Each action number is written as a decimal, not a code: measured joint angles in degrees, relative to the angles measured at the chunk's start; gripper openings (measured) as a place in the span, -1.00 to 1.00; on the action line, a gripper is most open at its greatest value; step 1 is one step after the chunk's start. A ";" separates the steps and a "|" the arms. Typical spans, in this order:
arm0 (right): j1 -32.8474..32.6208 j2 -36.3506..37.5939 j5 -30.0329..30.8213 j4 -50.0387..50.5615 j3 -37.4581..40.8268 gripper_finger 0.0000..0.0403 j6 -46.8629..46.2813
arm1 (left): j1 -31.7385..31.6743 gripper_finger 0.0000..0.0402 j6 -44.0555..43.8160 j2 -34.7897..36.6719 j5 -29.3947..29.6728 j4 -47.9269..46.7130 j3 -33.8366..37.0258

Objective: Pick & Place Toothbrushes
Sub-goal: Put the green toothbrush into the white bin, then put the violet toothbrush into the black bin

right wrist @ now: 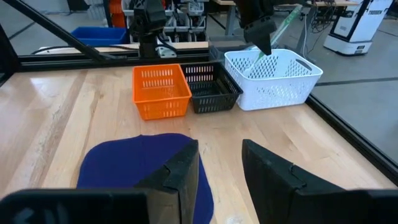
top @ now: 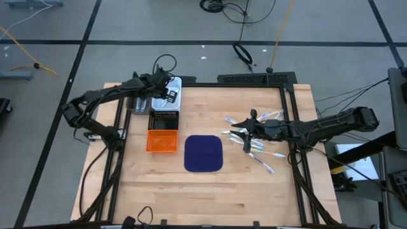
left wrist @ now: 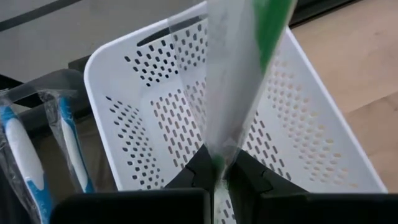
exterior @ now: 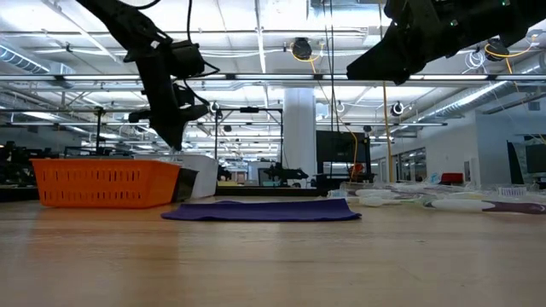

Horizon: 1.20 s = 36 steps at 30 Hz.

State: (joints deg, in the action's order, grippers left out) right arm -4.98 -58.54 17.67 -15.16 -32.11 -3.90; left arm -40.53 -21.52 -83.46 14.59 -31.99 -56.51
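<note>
My left gripper (top: pixel 169 93) hangs over the white basket (top: pixel 166 95) at the table's far left, shut on one wrapped toothbrush (left wrist: pixel 239 74) with a green accent. The other toothbrushes (top: pixel 257 137) lie loose in a pile on the wood at the table's right. My right gripper (top: pixel 250 129) hovers high above the pile's left edge, nearly level and pointing toward the table's left. In the right wrist view it (right wrist: pixel 221 180) is open with nothing between its fingers. That view also shows the left gripper (right wrist: pixel 261 34) with the green toothbrush (right wrist: pixel 287 18) above the white basket (right wrist: pixel 273 78). My left gripper pinches the toothbrush in its clear wrapper between its two fingers, near the toothbrush's lower end (left wrist: pixel 217 160). The fingers slant down from above toward the basket. The toothbrush stands tilted, most of its length rising above the fingers, and it is clear of the basket.
A black basket (top: pixel 163 119) and an orange basket (top: pixel 161 140) stand in a row with the white one, nearer the front. A dark blue mat (top: pixel 203 153) lies mid-table. Two wrapped blue toothbrushes (left wrist: pixel 37 162) lie beside the white basket. Black frame rails (top: pixel 289 95) edge the table.
</note>
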 joint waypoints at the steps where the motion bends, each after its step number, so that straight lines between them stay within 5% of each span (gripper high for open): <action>1: -0.02 0.00 0.00 0.00 0.02 -0.43 0.02 | 0.02 -0.93 -0.02 0.06 0.02 0.11 0.00; 7: -0.02 -0.01 0.00 -0.01 0.00 -0.45 0.02 | 0.04 -0.92 -0.14 0.07 0.25 0.26 0.00; 17: -0.02 0.00 0.00 0.93 0.02 -0.45 0.02 | 0.04 -0.32 0.22 0.07 0.90 0.81 0.00; 25: -0.01 0.00 0.04 5.05 0.02 -0.46 -1.58 | 0.04 -0.09 2.40 0.44 0.30 3.18 0.00; 36: 0.09 0.00 1.61 20.02 0.02 -0.48 -8.36 | 4.80 -0.11 3.88 3.46 -14.21 14.32 -0.02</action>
State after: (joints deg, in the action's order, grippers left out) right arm -4.89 -58.54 19.29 4.86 -32.10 -12.26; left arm -35.74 -17.64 -80.00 0.38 -17.67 -56.53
